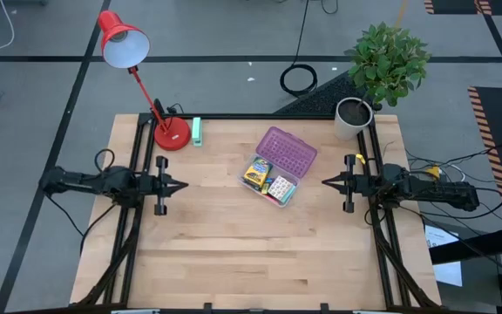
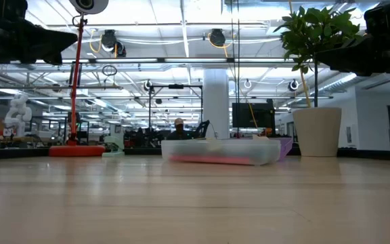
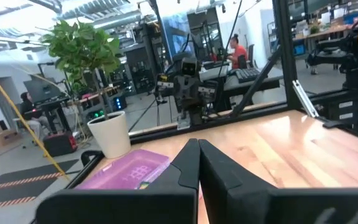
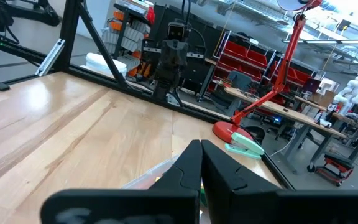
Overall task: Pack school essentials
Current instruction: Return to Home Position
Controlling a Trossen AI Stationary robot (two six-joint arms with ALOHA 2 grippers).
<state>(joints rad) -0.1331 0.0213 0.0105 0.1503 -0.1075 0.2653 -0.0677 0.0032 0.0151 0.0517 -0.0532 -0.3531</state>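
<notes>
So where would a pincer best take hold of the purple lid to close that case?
Probably at the purple lid's free far edge, the one toward the plant pot. It lies flat, open, hinged to the clear case along the near side. The right pincer, shut and waiting at the table's right edge, is closer; coming from above suits the flat pose.
</notes>
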